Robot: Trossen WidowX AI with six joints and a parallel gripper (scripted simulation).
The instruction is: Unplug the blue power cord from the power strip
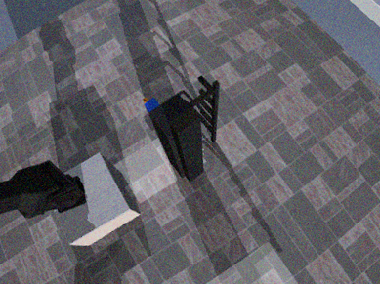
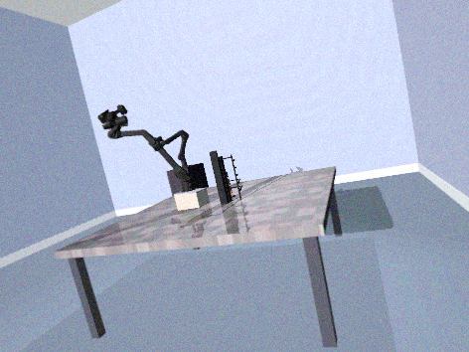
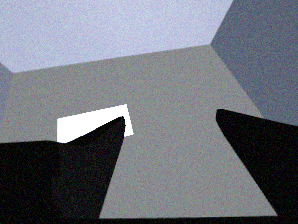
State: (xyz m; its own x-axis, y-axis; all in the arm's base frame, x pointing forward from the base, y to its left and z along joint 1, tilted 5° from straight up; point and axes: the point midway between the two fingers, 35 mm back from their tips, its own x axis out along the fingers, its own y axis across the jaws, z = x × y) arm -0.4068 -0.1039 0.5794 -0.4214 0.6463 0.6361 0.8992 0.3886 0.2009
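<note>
The black power strip [image 1: 183, 133] stands upright near the middle of the table; it also shows in the exterior view [image 2: 219, 176]. The small blue plug [image 1: 151, 105] sits at its far top corner, with an orange spot beside it. I cannot make out the cord. My gripper [image 2: 113, 119] is raised high above the table's far left side, well away from the strip and plug. In the wrist view the two dark fingers stand wide apart with nothing between them, pointing up at the ceiling.
A pale box [image 1: 105, 199] lies on the table beside the arm's base [image 2: 186, 179]. A black ladder-like rack [image 1: 208, 107] leans on the strip's right side. The patterned table top [image 2: 238, 214] stands on dark legs.
</note>
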